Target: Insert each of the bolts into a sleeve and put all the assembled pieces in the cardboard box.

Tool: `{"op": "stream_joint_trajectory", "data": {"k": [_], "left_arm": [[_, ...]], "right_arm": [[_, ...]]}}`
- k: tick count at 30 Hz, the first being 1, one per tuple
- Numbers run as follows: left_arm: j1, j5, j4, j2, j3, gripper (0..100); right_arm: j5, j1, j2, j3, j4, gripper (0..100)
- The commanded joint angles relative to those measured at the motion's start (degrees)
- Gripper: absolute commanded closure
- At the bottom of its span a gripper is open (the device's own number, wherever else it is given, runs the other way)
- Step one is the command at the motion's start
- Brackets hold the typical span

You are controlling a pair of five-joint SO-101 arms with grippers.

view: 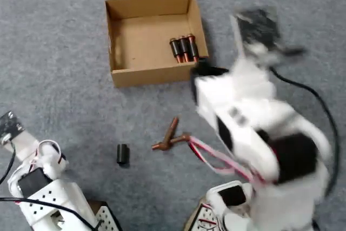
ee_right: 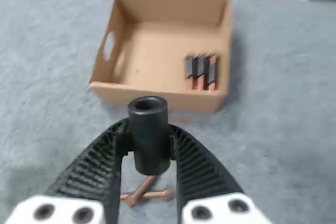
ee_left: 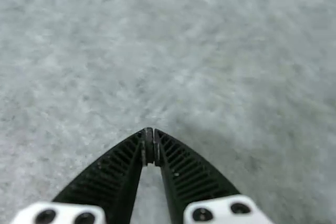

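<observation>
Just before the front wall of the cardboard box, the right gripper is clamped round the middle of an upright black sleeve: stiff, smooth, probably light, likely to slip. Two bolts lie farther from the box. The left gripper is pinched together, empty.

Grey, felt-covered table — the cardboard box sits at upper centre; a black sleeve and two touching bolts lie lower centre.
</observation>
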Motion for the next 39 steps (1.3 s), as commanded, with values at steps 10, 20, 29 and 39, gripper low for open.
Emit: {"op": "stream_joint_trajectory", "data": {"k": [10,20,29,39], "left_arm": [[22.51,0.09,18.11,0.13,-29.71,98],[39.47,3.08,28.48,12.79,-50.46,98],[62.42,11.08,31.91,39.87,-68.48,98],[81.41,-2.46,32.0,52.0,-67.78,98]], "right_arm": [[5.1,10.95,-21.49,-2.24,1.67,99.7],[5.01,10.95,-29.05,2.68,6.15,99.7],[3.08,10.95,-39.96,9.36,6.24,99.7],[1.41,10.95,-44.79,9.36,7.38,99.7]]}}
